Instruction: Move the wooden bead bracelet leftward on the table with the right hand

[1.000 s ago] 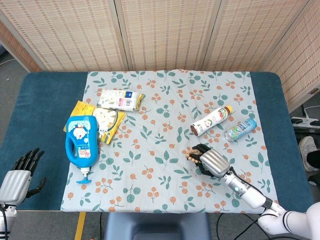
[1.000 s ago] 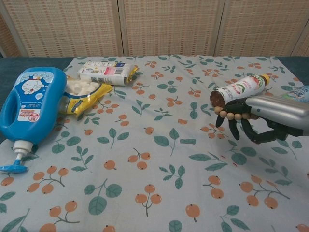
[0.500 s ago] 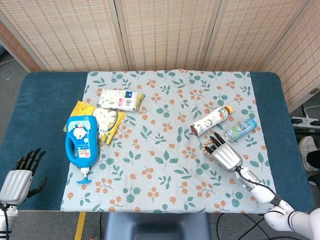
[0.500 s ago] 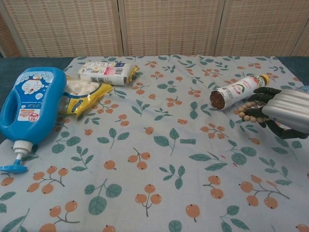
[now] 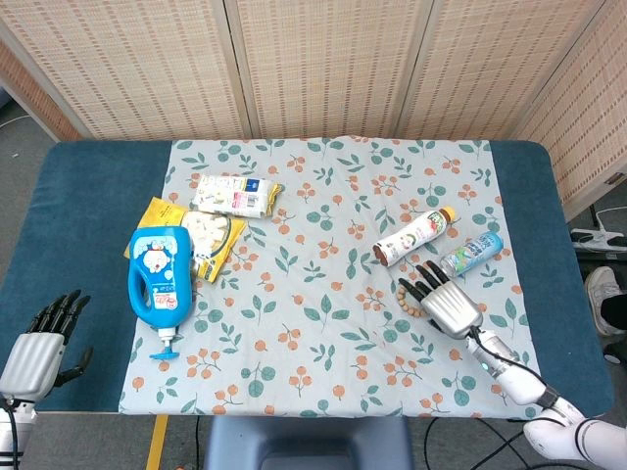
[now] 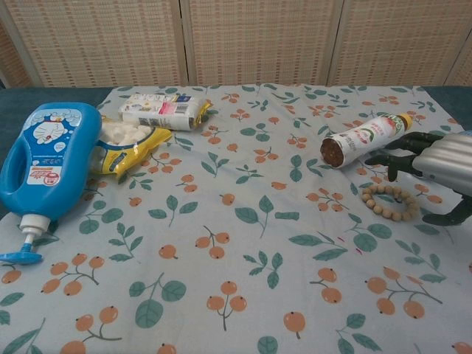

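Wooden bead bracelet (image 6: 390,202) lies flat on the floral cloth (image 5: 323,343), right side, just below the pink-label bottle (image 6: 361,138). My right hand (image 6: 435,166) hovers just beside it, fingers spread, holding nothing. Left hand (image 5: 37,345) sits idle at the table's left edge, fingers apart. To do this well: lower the ring to the cloth, open the fingers, then draw the hand clear of the beads. Vs half a sec ago: bracelet hung from my fingers; now it's down on the cloth, released.

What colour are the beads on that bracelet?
Pale tan wood, clearest in the chest view: bracelet.
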{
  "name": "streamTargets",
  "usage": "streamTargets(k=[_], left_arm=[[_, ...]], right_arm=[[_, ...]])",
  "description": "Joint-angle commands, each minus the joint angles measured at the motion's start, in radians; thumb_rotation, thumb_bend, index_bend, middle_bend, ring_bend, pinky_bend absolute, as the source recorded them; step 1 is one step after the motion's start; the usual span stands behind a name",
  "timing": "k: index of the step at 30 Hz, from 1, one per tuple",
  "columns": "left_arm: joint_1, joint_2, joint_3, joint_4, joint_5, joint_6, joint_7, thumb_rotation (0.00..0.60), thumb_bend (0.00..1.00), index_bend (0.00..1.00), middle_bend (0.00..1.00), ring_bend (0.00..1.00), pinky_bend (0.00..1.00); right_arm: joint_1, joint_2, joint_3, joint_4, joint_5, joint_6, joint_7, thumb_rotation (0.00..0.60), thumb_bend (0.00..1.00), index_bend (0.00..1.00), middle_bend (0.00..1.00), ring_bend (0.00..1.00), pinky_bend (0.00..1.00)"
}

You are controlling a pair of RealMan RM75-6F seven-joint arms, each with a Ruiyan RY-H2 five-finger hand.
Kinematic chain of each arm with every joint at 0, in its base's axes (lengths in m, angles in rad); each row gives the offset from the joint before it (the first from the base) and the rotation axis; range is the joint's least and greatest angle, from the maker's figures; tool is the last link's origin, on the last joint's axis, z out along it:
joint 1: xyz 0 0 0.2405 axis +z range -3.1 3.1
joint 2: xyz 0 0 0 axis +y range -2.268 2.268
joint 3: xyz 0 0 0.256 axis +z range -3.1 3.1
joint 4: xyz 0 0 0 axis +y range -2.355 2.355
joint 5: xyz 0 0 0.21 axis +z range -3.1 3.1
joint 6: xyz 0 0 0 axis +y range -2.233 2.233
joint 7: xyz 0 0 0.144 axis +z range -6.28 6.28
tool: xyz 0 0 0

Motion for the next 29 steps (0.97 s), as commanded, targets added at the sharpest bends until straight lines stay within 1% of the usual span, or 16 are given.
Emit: streamTargets(k=[1, 2, 4, 6, 8, 9, 10, 14, 16, 18, 20, 23, 29], left_arm=[[0.000, 0.000, -0.001, -0.001, -0.001, 0.000, 0.001, 0.600, 0.44, 0.00, 0.00, 0.00, 0.15], [0.000, 0.001, -0.001, 0.000, -0.001, 0.001, 0.000, 0.600, 0.44, 0.00, 0.00, 0.00, 0.15], [0.001, 0.001, -0.001, 0.000, -0.001, 0.003, -0.002, 0.600, 0.44, 0.00, 0.00, 0.00, 0.15], [0.001, 0.002, -0.002, -0.001, 0.001, 0.006, -0.002, 0.600, 0.44, 0.00, 0.00, 0.00, 0.15], [0.002, 0.002, -0.001, -0.001, 0.004, 0.009, -0.002, 0.600, 0.44, 0.00, 0.00, 0.00, 0.15], [0.003, 0.002, 0.000, -0.001, 0.006, 0.010, 0.000, 0.600, 0.44, 0.00, 0.00, 0.00, 0.15], [0.004, 0.002, 0.001, -0.001, 0.007, 0.011, 0.001, 0.600, 0.44, 0.00, 0.00, 0.00, 0.15], [0.005, 0.002, 0.000, -0.002, 0.008, 0.015, 0.003, 0.600, 0.44, 0.00, 0.00, 0.00, 0.15], [0.004, 0.001, 0.000, -0.001, 0.008, 0.015, 0.005, 0.600, 0.44, 0.00, 0.00, 0.00, 0.15], [0.004, 0.000, -0.001, 0.000, 0.006, 0.014, 0.009, 0.600, 0.44, 0.00, 0.00, 0.00, 0.15], [0.003, -0.002, -0.002, 0.000, 0.005, 0.013, 0.013, 0.600, 0.44, 0.00, 0.00, 0.00, 0.15], [0.002, -0.008, -0.002, 0.002, 0.010, 0.017, 0.022, 0.600, 0.44, 0.00, 0.00, 0.00, 0.15], [0.002, -0.014, 0.001, 0.002, 0.015, 0.018, 0.038, 0.600, 0.44, 0.00, 0.00, 0.00, 0.15]], right_arm=[[-0.010, 0.016, 0.004, -0.026, 0.007, 0.004, -0.009, 0.600, 0.15, 0.00, 0.22, 0.00, 0.00], [-0.016, 0.030, 0.005, -0.051, 0.012, 0.006, -0.012, 0.600, 0.15, 0.00, 0.21, 0.00, 0.00], [-0.034, 0.058, 0.011, -0.108, 0.024, 0.028, -0.019, 0.600, 0.15, 0.00, 0.15, 0.00, 0.00], [-0.065, 0.080, 0.021, -0.168, 0.030, 0.084, -0.009, 0.600, 0.15, 0.00, 0.09, 0.00, 0.00], [-0.107, 0.100, 0.026, -0.229, 0.025, 0.164, 0.014, 0.600, 0.15, 0.00, 0.05, 0.00, 0.00], [-0.140, 0.113, 0.023, -0.268, 0.012, 0.224, 0.028, 0.600, 0.15, 0.00, 0.04, 0.00, 0.00], [-0.163, 0.125, 0.015, -0.293, 0.001, 0.261, 0.033, 0.600, 0.15, 0.00, 0.02, 0.00, 0.00], [-0.276, 0.183, -0.025, -0.384, -0.023, 0.401, -0.010, 0.600, 0.16, 0.00, 0.00, 0.00, 0.00], [-0.319, 0.189, -0.033, -0.394, -0.026, 0.451, -0.014, 0.600, 0.20, 0.00, 0.00, 0.00, 0.00], [-0.356, 0.184, -0.040, -0.370, -0.028, 0.486, -0.003, 0.600, 0.22, 0.00, 0.00, 0.00, 0.00], [-0.367, 0.186, -0.041, -0.359, -0.023, 0.478, -0.005, 0.600, 0.22, 0.00, 0.00, 0.00, 0.00], [-0.375, 0.179, -0.018, -0.347, -0.023, 0.491, -0.010, 0.600, 0.23, 0.00, 0.00, 0.00, 0.00], [-0.394, 0.181, 0.005, -0.352, -0.023, 0.501, -0.020, 0.600, 0.24, 0.00, 0.00, 0.00, 0.00]])
